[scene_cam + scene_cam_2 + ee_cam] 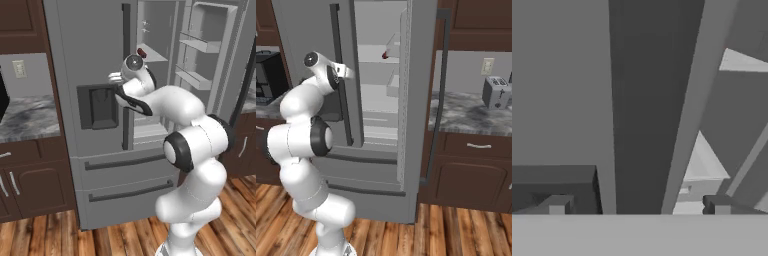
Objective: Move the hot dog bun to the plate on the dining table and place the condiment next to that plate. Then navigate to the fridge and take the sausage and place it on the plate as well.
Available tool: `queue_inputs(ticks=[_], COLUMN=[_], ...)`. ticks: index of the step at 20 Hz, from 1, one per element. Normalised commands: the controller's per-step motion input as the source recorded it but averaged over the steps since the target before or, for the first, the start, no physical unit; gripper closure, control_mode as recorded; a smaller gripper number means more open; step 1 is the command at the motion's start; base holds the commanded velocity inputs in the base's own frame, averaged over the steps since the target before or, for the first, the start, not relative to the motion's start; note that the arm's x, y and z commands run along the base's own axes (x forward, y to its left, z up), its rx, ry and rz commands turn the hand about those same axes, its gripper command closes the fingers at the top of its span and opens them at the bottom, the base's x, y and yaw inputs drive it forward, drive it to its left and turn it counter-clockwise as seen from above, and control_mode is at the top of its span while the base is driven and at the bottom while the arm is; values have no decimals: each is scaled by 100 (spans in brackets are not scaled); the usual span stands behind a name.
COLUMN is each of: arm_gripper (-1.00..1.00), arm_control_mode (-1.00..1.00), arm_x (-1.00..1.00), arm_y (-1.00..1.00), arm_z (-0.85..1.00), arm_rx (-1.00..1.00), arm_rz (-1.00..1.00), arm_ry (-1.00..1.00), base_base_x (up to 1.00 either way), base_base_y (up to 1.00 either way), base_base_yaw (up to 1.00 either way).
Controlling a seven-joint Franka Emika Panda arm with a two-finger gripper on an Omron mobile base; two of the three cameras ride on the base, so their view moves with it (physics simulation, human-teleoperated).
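The robot is standing at the fridge, whose right-hand door is hanging open, so the navigating leg looks done; the bun and condiment steps cannot be judged from here. What is left, as I read it, is taking the sausage and carrying it to the plate.

The sausage is lying on an upper shelf inside the open compartment, at about one o'clock from the gripper in the left base view (a small dark red stub). In the hand view the gripper's fingertips are standing wide apart with nothing between them, facing the dark vertical handle of the closed door.

No brand, label or writing is showing legibly on the fridge or the toaster.
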Motion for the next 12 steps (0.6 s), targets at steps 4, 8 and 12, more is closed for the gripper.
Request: queue_inputs(ticks=[4,8,12], arm_gripper=[-100,-100,100], arm_control_mode=[-100,-100,-100], arm_x=[62,43,0], arm_y=[1,1,7], arm_z=[-21,-24,-10], arm_rx=[-5,-6,-7], arm_rz=[0,0,0], arm_ry=[-3,-3,-10], base_base_x=[0,0,0], base_base_y=[0,0,0], base_base_yaw=[0,0,0])
